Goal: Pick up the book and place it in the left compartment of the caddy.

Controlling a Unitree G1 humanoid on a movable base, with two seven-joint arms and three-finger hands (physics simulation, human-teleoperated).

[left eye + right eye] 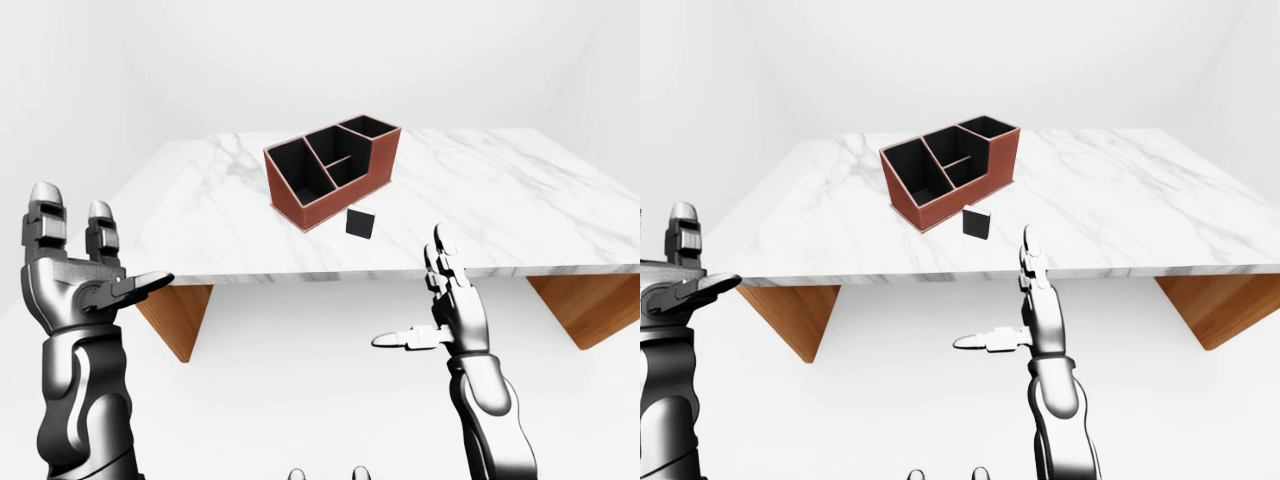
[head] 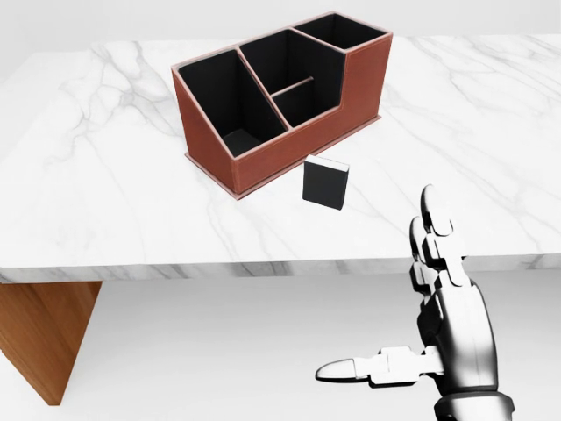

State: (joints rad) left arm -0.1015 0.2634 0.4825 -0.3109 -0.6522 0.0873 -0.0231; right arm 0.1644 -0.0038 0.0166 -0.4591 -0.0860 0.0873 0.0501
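One book (image 2: 326, 182), one caddy (image 2: 282, 95), two hands in view. The book is small and black, standing upright on the white marble surface (image 2: 105, 202), just beside the caddy's lower long wall in the head view, toward that wall's right half. Whether it touches the wall cannot be told.

Caddy: reddish-brown outside, black inside, set at an angle on the surface. Four compartments counted: one large at the left end, two smaller ones in the middle split by a low divider, one taller at the upper right end. All look dark inside; contents not discernible.

Right hand (image 2: 421, 307): open, fingers extended straight up, thumb out sideways to the left. It hovers below the surface's near edge in the head view, down and to the right of the book, well apart from it. Holds nothing.

Left hand (image 1: 85, 275): seen in the left-eye view at the left side, raised, fingers upright and spread, thumb pointing right. Open, empty, well away from both book and caddy.

Two brown wooden supports (image 1: 180, 315) show under the surface, one at each end. Walls and floor plain white.
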